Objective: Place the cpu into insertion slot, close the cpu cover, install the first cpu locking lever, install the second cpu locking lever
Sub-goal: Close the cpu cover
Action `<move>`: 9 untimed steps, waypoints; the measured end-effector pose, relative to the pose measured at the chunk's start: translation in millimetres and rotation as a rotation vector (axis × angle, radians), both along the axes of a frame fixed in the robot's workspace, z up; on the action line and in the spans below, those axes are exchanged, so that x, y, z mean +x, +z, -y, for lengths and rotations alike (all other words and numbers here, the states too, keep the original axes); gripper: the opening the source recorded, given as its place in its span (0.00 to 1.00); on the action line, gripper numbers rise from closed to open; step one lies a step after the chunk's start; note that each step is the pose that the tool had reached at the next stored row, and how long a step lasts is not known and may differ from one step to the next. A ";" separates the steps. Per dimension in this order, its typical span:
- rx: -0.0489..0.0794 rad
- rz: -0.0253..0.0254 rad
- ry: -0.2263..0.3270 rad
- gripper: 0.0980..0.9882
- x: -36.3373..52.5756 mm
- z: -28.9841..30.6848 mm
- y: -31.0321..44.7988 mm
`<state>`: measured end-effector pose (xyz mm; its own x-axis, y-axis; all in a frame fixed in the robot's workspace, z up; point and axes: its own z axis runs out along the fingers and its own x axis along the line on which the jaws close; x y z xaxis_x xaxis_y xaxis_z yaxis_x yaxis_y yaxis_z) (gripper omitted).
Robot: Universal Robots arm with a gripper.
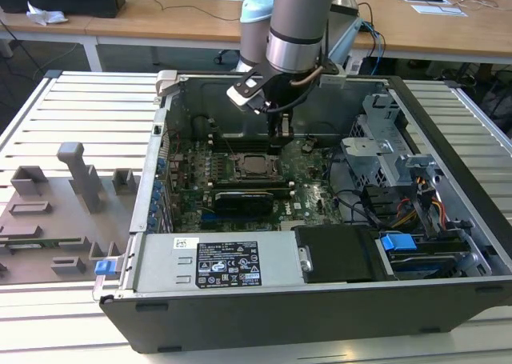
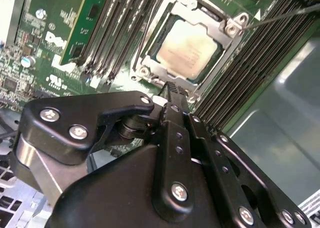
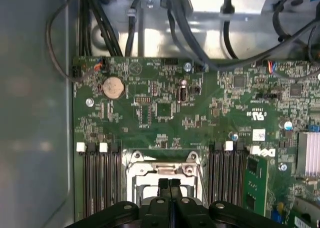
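Note:
The cpu (image 2: 190, 50), a silvery square chip, lies in the insertion slot (image 3: 162, 169) on the green motherboard. The cpu cover (image 2: 226, 28), a silver-grey frame, lies down around the chip. In the exterior view the cpu (image 1: 256, 166) sits mid-board inside the open computer case. My gripper (image 1: 278, 138) hangs just above the socket's far edge. Its black fingers are shut together with nothing between them in both wrist views (image 2: 172, 90) (image 3: 170, 182). A thin wire lever (image 2: 280, 15) sticks out past one socket corner.
Long black memory slots (image 3: 97, 180) flank the socket on both sides. A black expansion card (image 1: 244, 200) lies nearer the case front, beside the power supply (image 1: 224, 264). Drive cage (image 1: 384, 152) and cables fill the exterior view's right. A grey fixture (image 1: 72, 188) stands outside the case.

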<state>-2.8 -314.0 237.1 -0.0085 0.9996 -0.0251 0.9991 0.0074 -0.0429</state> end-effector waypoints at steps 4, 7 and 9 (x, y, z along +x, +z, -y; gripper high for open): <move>0.000 0.0002 0.000 0.01 -10.4 0.0 -0.4; 0.000 0.0003 0.000 0.01 -17.5 -0.1 -0.6; 0.000 0.0002 0.000 0.01 -24.0 -0.1 -0.6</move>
<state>-26.8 -313.9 236.5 -0.0083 0.9997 -0.0247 0.9991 0.0073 -0.0427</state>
